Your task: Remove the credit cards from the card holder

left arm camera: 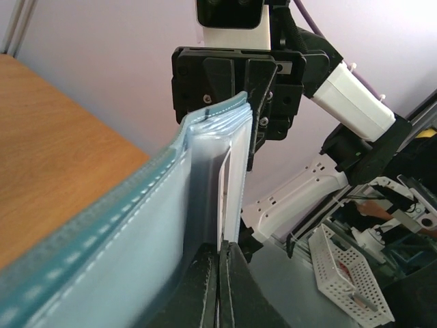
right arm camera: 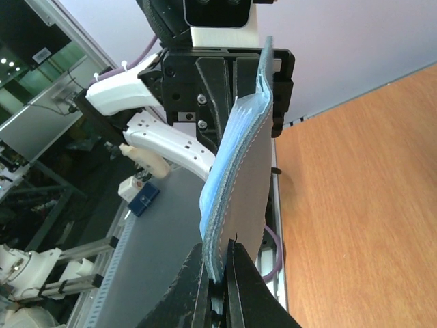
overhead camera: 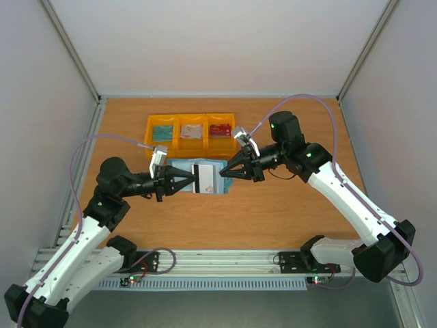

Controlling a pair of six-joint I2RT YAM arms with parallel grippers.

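The teal-blue card holder (overhead camera: 180, 166) hangs open above the table between my two grippers. My left gripper (overhead camera: 193, 181) is shut on a pale card with a dark stripe (overhead camera: 203, 178) that sticks out of the holder's pale blue inside. In the left wrist view the fingers (left arm camera: 205, 287) pinch this thin white card (left arm camera: 224, 198) beside the holder's stitched cover (left arm camera: 130, 232). My right gripper (overhead camera: 223, 172) is shut on the holder's opposite edge; in the right wrist view (right arm camera: 220, 273) it clamps the grey-blue cover (right arm camera: 249, 171). Teal (overhead camera: 162, 132), whitish (overhead camera: 192, 131) and red (overhead camera: 220, 129) cards lie in the bins.
A row of three yellow bins (overhead camera: 177, 145) stands on the wooden table just behind the held holder. Grey walls close in the table on the left, right and back. The arm bases sit on the rail at the near edge.
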